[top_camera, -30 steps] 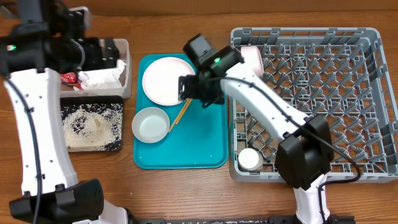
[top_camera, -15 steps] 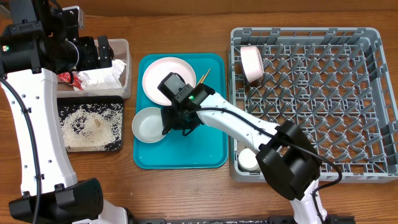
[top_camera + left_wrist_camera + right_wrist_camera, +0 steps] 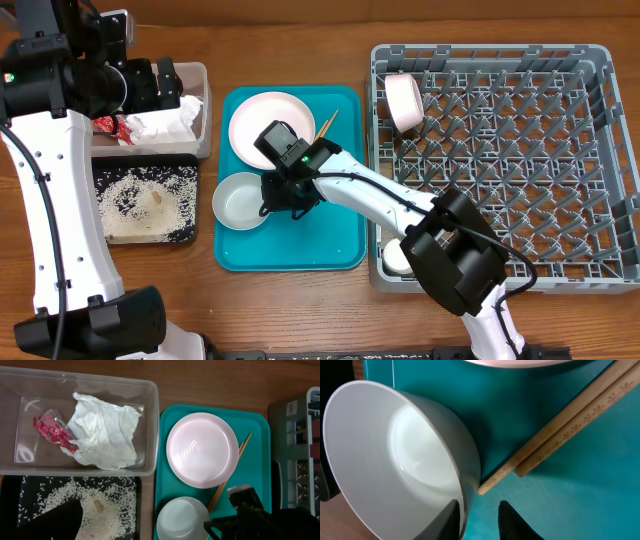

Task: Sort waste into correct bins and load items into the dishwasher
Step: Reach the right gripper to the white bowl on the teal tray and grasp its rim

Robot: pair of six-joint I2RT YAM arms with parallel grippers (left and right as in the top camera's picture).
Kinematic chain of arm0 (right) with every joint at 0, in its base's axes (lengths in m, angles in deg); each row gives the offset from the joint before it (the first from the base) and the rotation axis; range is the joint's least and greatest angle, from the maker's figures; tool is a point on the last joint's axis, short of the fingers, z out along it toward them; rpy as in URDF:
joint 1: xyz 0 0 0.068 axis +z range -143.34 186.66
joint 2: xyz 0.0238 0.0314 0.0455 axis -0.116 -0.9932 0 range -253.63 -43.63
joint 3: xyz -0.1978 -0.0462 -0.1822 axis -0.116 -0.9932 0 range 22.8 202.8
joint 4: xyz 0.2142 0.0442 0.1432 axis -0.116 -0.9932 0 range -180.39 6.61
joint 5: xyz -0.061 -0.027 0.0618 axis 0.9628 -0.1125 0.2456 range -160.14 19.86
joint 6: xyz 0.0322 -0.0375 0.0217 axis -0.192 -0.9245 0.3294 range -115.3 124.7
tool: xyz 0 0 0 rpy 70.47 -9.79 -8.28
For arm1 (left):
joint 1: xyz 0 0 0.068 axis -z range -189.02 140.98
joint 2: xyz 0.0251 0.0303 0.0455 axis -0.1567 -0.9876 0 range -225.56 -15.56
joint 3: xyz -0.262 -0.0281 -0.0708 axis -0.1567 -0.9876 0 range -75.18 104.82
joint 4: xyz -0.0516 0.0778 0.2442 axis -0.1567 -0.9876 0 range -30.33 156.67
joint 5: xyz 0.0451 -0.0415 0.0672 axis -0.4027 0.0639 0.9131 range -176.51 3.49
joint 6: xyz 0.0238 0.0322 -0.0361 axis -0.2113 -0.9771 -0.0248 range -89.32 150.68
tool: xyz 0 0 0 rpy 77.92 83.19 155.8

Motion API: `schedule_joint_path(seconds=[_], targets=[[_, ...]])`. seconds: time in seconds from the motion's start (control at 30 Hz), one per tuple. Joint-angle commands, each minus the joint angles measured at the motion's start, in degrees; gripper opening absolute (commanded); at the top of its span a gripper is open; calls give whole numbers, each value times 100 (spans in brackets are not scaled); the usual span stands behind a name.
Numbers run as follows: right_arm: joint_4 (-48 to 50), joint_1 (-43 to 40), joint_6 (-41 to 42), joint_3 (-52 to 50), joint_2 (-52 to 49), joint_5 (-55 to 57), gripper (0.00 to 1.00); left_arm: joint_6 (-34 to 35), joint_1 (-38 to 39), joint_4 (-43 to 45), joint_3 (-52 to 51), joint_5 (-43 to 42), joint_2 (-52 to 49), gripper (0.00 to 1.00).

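Observation:
My right gripper (image 3: 285, 192) is low on the teal tray (image 3: 320, 240), its jaws astride the right rim of the greyish bowl (image 3: 240, 200). In the right wrist view one fingertip (image 3: 452, 515) lies inside the bowl (image 3: 395, 460). The other fingertip (image 3: 507, 515) stands a little clear of its outer wall. Two chopsticks (image 3: 570, 430) lie just beyond. The plate (image 3: 270, 130) sits behind the bowl. My left gripper (image 3: 170, 85) hangs open over the clear tub (image 3: 203, 110), which holds the napkin (image 3: 105, 435) and red wrapper (image 3: 52, 432). Rice (image 3: 100, 505) covers the black tray (image 3: 190, 165).
The grey dish rack (image 3: 490, 50) fills the right side. A pinkish bowl (image 3: 405, 100) stands on edge at its back left, and a small white cup (image 3: 403, 257) sits at its front left corner. The chopsticks (image 3: 328, 122) lie between the plate and the rack.
My right arm swung from beside the plate down to the greyish bowl, and its jaws narrowed around the bowl's rim. The left arm barely moved.

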Motion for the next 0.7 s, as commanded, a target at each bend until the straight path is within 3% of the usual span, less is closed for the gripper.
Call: schedule_joint_path(seconds=[0.0,0.17,0.2,0.4,0.67], targets=[[44,-4,7,-33,-105,-28,25,74,2,-9,42,52,-31,100],[57,-4,52,-33,-138,-26,13,74,2,-9,42,52,-31,100],[55,-4,52,-33,-138,-28,4,74,2,-9,42,52,-31,100],[-181,-46,57,142,-63,-28,4,74,2,-9,42,52,-31,100],[-420,-162,181,210,750,334,4,74,2,-9,42,52,-31,100]])
